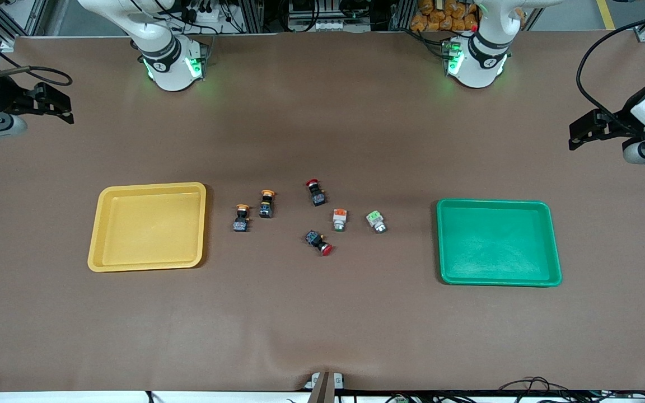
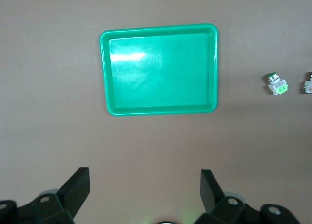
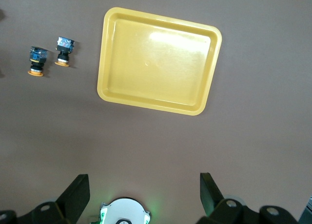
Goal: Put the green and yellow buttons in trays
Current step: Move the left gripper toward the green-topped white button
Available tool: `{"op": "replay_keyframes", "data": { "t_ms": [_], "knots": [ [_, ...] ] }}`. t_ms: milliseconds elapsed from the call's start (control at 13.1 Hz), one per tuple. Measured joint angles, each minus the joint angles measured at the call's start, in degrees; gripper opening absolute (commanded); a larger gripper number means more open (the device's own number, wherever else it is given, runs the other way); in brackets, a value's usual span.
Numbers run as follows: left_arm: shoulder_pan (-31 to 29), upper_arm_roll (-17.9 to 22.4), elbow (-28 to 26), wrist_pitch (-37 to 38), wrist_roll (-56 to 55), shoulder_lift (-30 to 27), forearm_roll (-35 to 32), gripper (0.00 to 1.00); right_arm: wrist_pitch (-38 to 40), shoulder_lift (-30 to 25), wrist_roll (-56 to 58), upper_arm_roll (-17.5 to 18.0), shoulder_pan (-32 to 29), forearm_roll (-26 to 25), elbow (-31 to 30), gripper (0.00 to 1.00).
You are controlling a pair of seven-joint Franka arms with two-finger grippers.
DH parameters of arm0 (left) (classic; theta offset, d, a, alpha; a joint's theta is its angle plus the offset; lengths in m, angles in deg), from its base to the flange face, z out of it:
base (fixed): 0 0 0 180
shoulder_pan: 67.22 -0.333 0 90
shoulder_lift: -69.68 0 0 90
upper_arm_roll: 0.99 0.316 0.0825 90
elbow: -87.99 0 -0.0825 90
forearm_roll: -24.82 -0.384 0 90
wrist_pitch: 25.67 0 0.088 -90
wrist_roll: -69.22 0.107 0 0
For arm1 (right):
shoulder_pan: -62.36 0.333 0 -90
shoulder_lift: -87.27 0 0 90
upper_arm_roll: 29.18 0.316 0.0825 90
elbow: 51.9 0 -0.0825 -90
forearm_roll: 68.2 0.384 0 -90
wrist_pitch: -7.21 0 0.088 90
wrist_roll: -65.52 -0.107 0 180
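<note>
With both trays bare, the wide-open right gripper [image 1: 56, 109], upper left, should descend squarely over a black-bodied, yellow-capped push button [image 1: 241, 218] mid-frame beside the shallow yellow plastic tray [image 1: 104, 235]; the wide-open left gripper [image 1: 583, 131] waits upper right.

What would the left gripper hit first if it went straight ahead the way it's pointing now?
Probably bare table. The left gripper hangs open over the brown surface, short of the green tray, which lies clear of its line. Depth is hard to judge.
</note>
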Motion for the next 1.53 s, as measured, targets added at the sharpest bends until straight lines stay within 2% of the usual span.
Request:
{"op": "replay_keyframes", "data": {
  "t_ms": [763, 1527],
  "knots": [
    [0.0, 0.0, 0.0, 0.0, -1.9, 0.0, 0.0, 1.00, -4.1, 0.6, 0.1, -0.4, -1.2, 0.0, -1.4, 1.00],
    [0.0, 0.0, 0.0, 0.0, -2.2, 0.0, 0.0, 1.00, -5.0, 1.4, 0.1, -0.3, -1.2, 0.8, -1.5, 1.00]
  ]
}}
